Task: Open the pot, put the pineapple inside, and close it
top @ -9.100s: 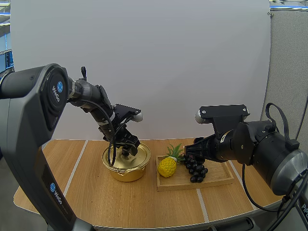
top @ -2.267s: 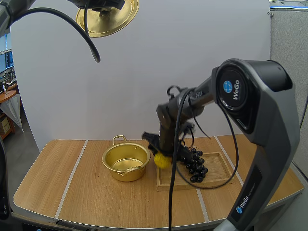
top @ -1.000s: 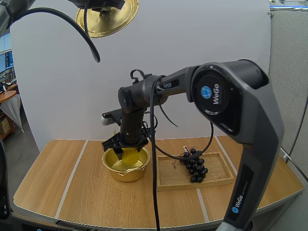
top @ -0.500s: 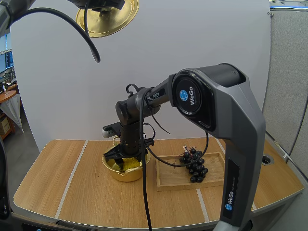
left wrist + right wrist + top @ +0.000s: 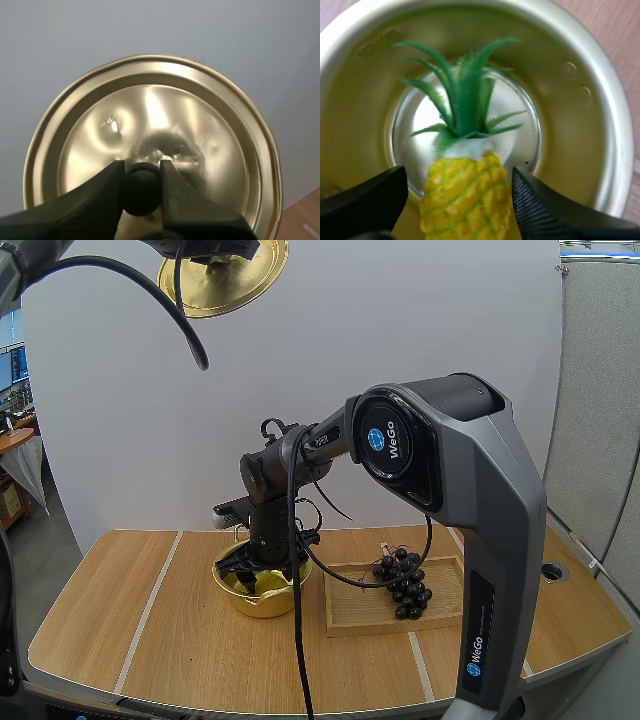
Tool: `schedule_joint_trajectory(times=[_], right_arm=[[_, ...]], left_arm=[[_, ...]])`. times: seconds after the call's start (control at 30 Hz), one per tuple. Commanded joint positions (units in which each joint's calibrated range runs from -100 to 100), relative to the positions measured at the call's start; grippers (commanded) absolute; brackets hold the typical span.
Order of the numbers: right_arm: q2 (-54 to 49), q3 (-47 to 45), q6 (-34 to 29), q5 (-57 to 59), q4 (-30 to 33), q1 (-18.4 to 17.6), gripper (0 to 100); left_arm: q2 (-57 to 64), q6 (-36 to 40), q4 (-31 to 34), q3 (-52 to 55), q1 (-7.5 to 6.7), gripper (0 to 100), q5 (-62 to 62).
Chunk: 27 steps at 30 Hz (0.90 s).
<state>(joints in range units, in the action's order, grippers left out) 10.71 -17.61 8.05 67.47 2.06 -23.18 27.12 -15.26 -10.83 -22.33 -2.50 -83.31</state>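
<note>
dipping into pot (image 5: pixel 255 603), right gripper (image 5: pixel 459 175) spread

1. Left arm (image 5: pixel 28 254) is held high above the worktop (image 5: pixel 180 640); left gripper (image 5: pixel 141 170) pinches the lid (image 5: pixel 200 130).
2. Right arm (image 5: pixel 440 470) extends toward the worktop's left rear; right gripper (image 5: pixel 462 195) points down, fingers spread.

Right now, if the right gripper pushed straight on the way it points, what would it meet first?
The right gripper points into the pot; the pineapple between its jaws comes first, probably the pot's floor next.
</note>
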Motion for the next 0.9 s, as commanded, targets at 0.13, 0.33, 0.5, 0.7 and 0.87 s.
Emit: schedule_joint_trajectory(times=[0.13, 0.33, 0.5, 0.7, 0.87], right_arm=[[-2.45, 0.32, 1.25, 0.41, 0.27, -0.08, 100], [-10.42, 0.32, 1.34, 1.87, 0.39, -0.08, 100], [-18.38, 0.32, 2.42, 5.25, 0.39, -0.08, 100], [-29.06, 0.32, 2.42, 12.04, 0.28, -0.08, 100], [-37.99, 0.32, 2.8, 18.75, -0.01, -0.08, 100]], left_arm=[[0.29, 0.23, -0.47, -0.4, -0.2, 0, 0.61], [0.29, 0.23, -0.47, -0.4, -0.2, 0, 0.61], [0.29, 0.23, -0.47, -0.4, -0.2, 0, 0.61], [0.29, 0.23, -0.47, -0.4, -0.2, 0, 0.61], [0.29, 0.23, -0.47, -0.4, -0.2, 0, 0.61]])
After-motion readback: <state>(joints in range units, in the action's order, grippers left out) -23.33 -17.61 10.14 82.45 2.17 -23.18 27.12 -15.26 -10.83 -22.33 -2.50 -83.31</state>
